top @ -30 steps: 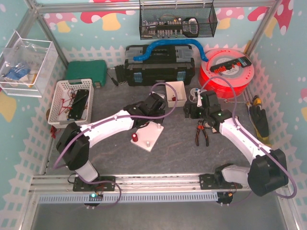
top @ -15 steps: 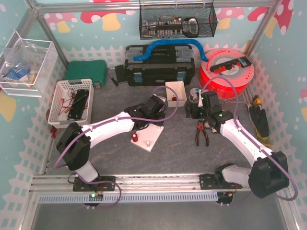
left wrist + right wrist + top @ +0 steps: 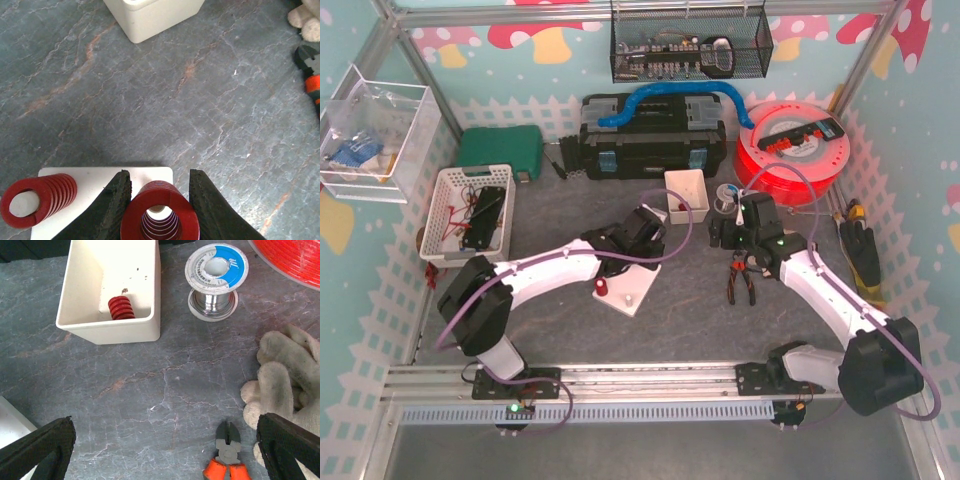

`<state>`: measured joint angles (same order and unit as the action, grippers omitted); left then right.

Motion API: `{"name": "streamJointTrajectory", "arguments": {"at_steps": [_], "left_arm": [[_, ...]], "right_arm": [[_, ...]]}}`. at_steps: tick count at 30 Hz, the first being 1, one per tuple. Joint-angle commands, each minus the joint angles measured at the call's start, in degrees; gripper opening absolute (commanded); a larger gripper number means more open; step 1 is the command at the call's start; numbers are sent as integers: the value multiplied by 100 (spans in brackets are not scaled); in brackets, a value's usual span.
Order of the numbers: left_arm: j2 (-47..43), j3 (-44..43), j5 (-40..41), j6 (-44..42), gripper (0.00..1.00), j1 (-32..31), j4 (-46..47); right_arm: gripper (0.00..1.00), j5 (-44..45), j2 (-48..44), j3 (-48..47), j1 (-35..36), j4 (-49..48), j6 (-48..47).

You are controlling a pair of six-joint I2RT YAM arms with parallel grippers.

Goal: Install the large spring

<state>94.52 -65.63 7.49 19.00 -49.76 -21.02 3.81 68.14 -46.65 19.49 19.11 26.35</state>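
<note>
Over the white plate (image 3: 95, 177) on the worktop (image 3: 200, 100), the left jaws are clamped on the large spring (image 3: 159, 210), beside a second spring (image 3: 40, 199) seated on its peg. The right jaws stand wide apart, empty, near the box (image 3: 112, 295).

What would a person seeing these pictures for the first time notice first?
The red spring clamped in the left gripper, above the white plate at mid-table. Beside it, a second spring sits on a peg of that plate. A bright red spool lies at the back right.
</note>
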Motion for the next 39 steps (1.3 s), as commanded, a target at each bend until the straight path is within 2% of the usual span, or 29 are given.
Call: {"name": "streamJointTrajectory", "arguments": {"at_steps": [1, 7, 16, 22, 26, 34, 39], "left_arm": [[41, 160, 172, -167, 2, -43, 207], [50, 243, 192, -226, 5, -43, 374], [240, 242, 176, -238, 24, -43, 558], [320, 199, 122, -188, 31, -43, 572], [284, 168, 139, -176, 42, -31, 563], [-4, 40, -272, 231, 54, 195, 387], [-505, 157, -1019, 1010, 56, 990, 316]], "right_arm": [[98, 140, -169, 33, -41, 74, 115], [98, 125, -241, 48, -50, 75, 177], [98, 1, -137, -114, -50, 57, 147], [97, -56, 33, -362, -50, 64, 74], [97, -162, 219, -594, -50, 57, -13], [94, -284, 1132, -1577, -50, 58, 28], [86, -454, 2102, -2456, -79, 130, -13]]}}
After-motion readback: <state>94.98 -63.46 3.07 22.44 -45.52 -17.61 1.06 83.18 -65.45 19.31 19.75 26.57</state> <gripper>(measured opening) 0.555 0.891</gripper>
